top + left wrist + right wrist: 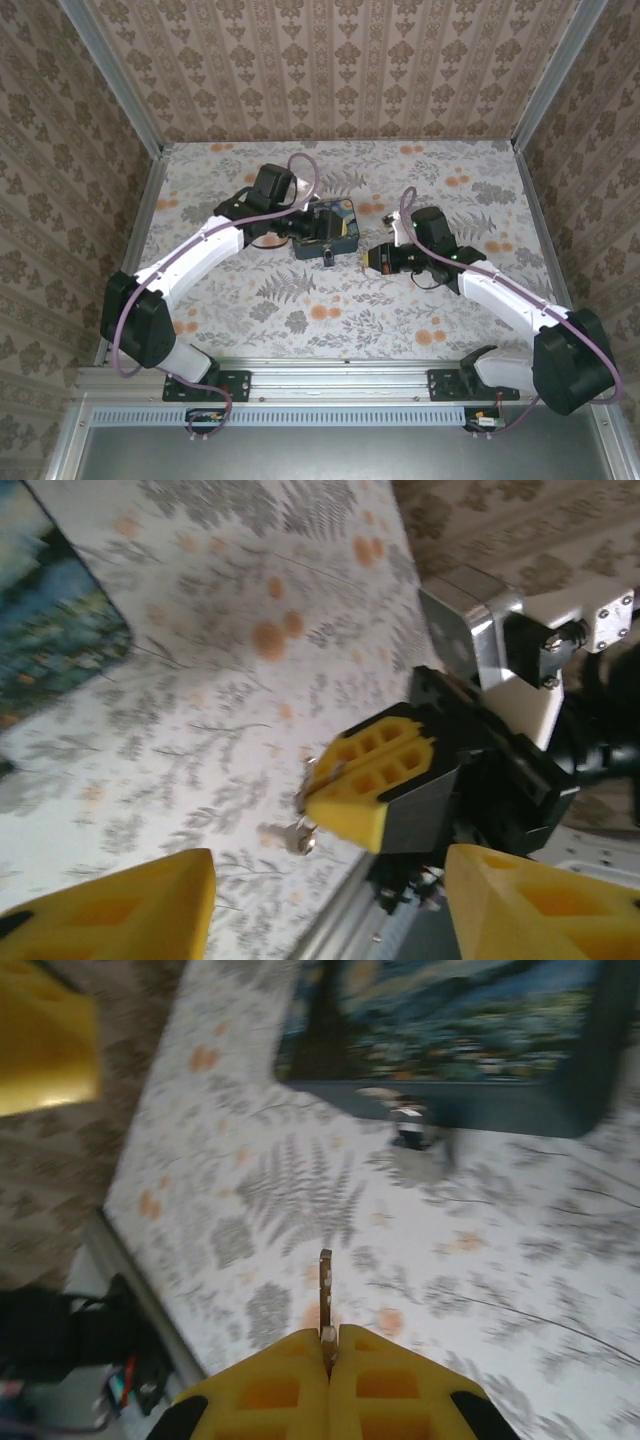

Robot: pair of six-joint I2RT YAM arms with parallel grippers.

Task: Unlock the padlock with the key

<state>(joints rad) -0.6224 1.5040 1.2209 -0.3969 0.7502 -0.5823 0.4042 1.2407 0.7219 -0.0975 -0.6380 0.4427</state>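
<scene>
Yellow-tipped, your left gripper (325,905) has its jaws standing apart with nothing between them. It hovers above the flowered tabletop (300,310), close to the blue box (340,222) with the swirl pattern. The padlock (328,257) sits against the box's near edge and looks blurred in the right wrist view. Further right, your right gripper (328,1345) is pressed together on the key (325,1285). You can see the key as a thin dark strip poking out past the fingertips. It points toward the padlock but is apart from it, off the tabletop.
</scene>
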